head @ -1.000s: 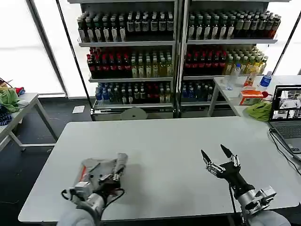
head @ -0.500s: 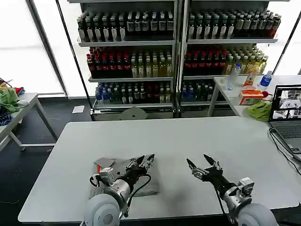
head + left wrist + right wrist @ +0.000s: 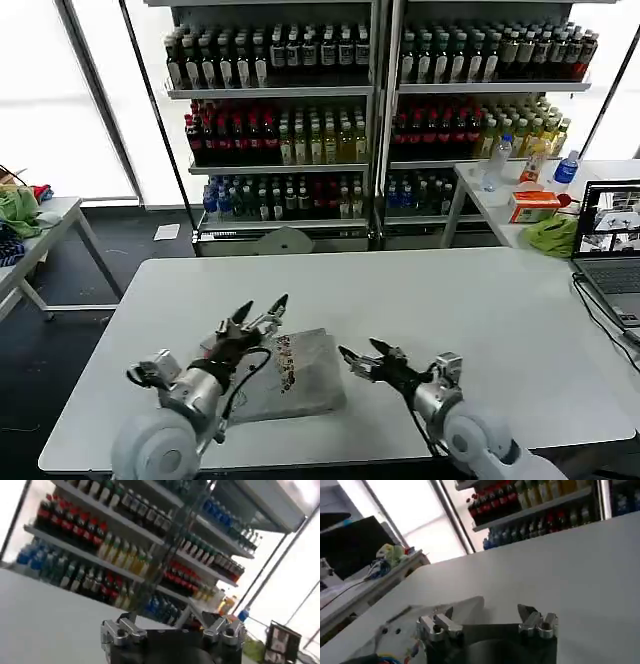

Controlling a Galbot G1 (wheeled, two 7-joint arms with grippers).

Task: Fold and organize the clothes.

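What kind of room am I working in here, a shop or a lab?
Probably a lab or test space dressed as a shop: shelves of bottled drinks line the back wall, while a plain white table holds a folded grey shirt, and an open laptop sits on the right.

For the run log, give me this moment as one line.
shirt: folded, on table | left claw: open, above shirt | right claw: open, beside shirt, apart
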